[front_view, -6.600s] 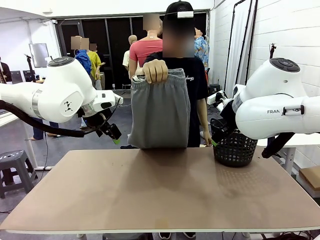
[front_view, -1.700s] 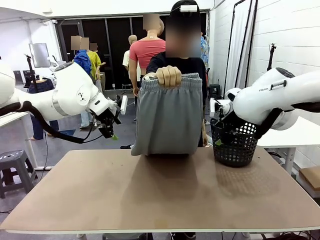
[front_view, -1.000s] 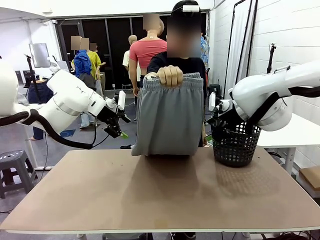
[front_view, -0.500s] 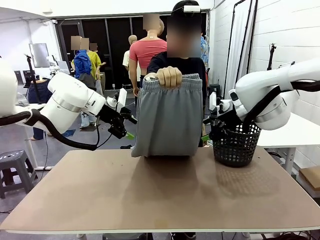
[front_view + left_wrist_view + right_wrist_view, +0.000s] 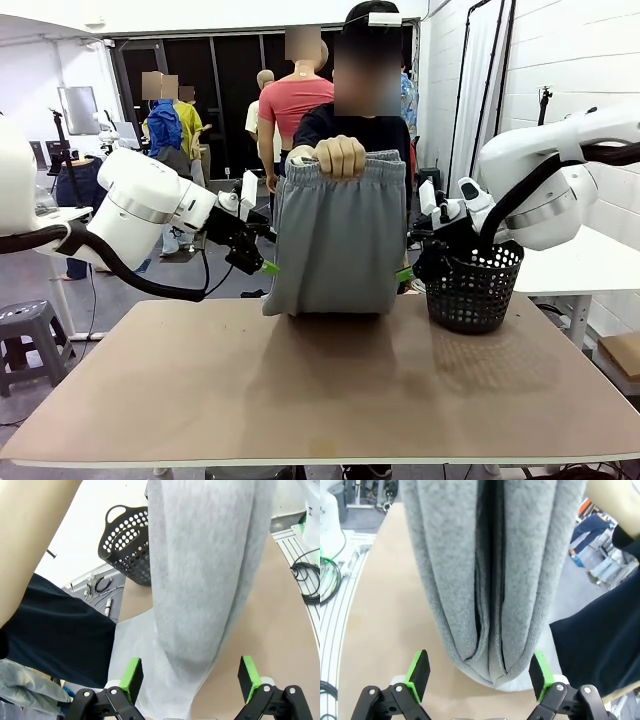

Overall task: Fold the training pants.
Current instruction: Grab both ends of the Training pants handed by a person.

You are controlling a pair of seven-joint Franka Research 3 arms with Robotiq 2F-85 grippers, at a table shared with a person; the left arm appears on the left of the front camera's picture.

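Across table [image 5: 300,400]: 1 hand [image 5: 340,157] dangles 1 training pants [image 5: 335,240] between left end effector [image 5: 190,674], right end effector [image 5: 479,676], both wide-open, empty.

one training pants [image 5: 338,235], one basket [image 5: 478,295], one table [image 5: 320,390]; left end effector [image 5: 265,265], right end effector [image 5: 406,273]: two

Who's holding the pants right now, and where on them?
The person's hand holds the training pants by the waistband. The left gripper and right gripper are open, holding nothing.

Black perforated basket [image 5: 470,292] stands upright on the brown table [image 5: 320,400], at its far right near the far edge; a grey stool [image 5: 22,315] sits on the floor off the table's left side.
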